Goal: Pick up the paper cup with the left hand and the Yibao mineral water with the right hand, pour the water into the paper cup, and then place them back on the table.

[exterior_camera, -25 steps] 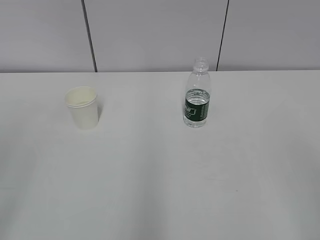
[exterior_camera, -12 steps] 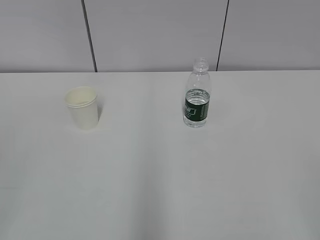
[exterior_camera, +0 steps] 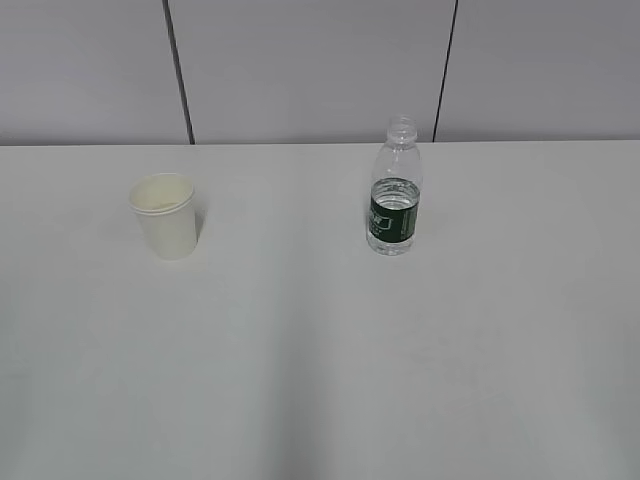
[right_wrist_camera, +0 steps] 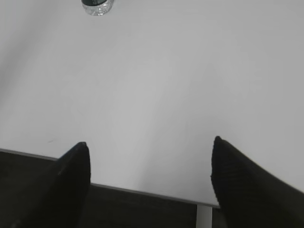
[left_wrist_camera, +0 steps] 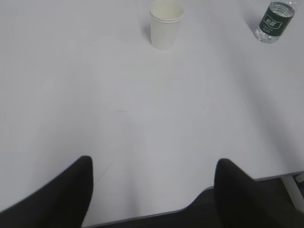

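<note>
Two items on table (exterior_camera: 320, 380): paper cup (exterior_camera: 165, 215) upright, well left of Yibao mineral water (exterior_camera: 395, 190). Left hand (left_wrist_camera: 152, 178), right hand (right_wrist_camera: 149, 164) w/ jaws spread, empty, well short of bottle.

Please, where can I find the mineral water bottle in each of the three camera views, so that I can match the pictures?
Exterior view: the Yibao mineral water stands upright right of centre, near the far table edge.
Left wrist view: it is in the top right corner.
Right wrist view: only its base shows at the top edge, left of centre.
Shared landmark: the white table.
</note>
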Motion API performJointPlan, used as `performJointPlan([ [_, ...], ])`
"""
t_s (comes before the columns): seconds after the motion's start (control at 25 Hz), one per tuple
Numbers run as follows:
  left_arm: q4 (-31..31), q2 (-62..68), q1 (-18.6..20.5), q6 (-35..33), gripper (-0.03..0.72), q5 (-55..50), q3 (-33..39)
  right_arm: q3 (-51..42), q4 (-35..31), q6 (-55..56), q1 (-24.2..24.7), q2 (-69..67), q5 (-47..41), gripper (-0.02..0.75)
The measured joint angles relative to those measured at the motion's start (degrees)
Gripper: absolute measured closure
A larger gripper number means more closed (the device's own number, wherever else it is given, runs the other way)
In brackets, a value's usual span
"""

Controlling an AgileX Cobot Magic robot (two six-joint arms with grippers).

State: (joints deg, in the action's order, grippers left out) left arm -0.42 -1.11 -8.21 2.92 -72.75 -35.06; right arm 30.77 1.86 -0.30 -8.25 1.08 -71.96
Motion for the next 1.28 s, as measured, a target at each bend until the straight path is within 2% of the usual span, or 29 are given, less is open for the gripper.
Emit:
performJointPlan([
  [0.16,0.00,-0.02,0.00,0.00,0.203,1.94,1.46,-1.63,0.04,0.00,0.00,0.00,4.49,0.153],
  [0.4,0.42,-0.07,0.00,0.00,0.203,8.37,4.26,-2.25,0.04,0.00,0.00,0.00,5.70,0.153],
  [1.28,0.42,-0.07,0.00,0.00,0.203,9.17,5.09,-2.25,0.04,-0.10,0.00,0.00,6.23,0.154],
])
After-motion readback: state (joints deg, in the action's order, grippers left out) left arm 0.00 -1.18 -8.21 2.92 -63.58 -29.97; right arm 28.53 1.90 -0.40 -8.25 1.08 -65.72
